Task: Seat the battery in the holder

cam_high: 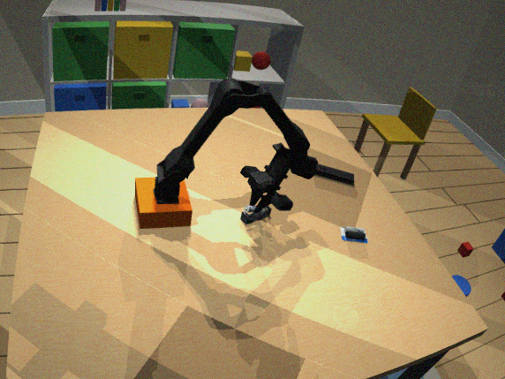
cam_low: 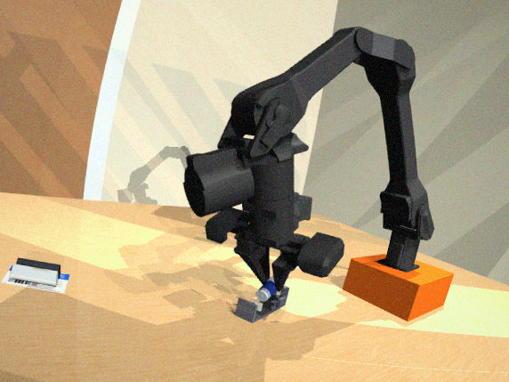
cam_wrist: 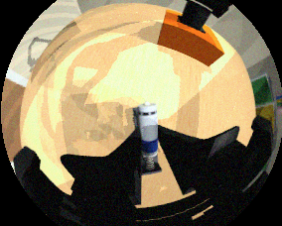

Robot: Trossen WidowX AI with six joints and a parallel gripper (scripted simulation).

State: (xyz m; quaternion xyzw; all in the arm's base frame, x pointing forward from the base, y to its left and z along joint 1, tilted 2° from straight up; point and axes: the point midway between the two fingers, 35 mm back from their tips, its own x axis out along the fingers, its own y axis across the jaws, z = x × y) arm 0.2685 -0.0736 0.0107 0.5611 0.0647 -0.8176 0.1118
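Note:
The battery point(cam_high: 249, 208) point(cam_low: 267, 289) point(cam_wrist: 149, 130) is white and grey with a blue band. My gripper point(cam_high: 256, 207) point(cam_low: 273, 284) point(cam_wrist: 147, 129) is shut on it. The dark holder point(cam_high: 263, 215) point(cam_low: 247, 312) point(cam_wrist: 153, 170) stands on the table just below. The battery points roughly along the holder. Its blue-banded end is at the spring side, and the spring point(cam_wrist: 150, 163) shows beyond that end in the wrist view. In the exterior view this end is raised above the holder floor. The other end is over the lip side; fingers and battery hide whether it is under the lip.
The orange base block point(cam_high: 164, 218) point(cam_low: 380, 292) point(cam_wrist: 189, 47) is beside the holder, toward the arm's root. A dark and light cylindrical item point(cam_high: 355, 232) point(cam_low: 35, 272) lies on a blue and white card to the other side. A black bar point(cam_high: 335, 174) lies behind the gripper.

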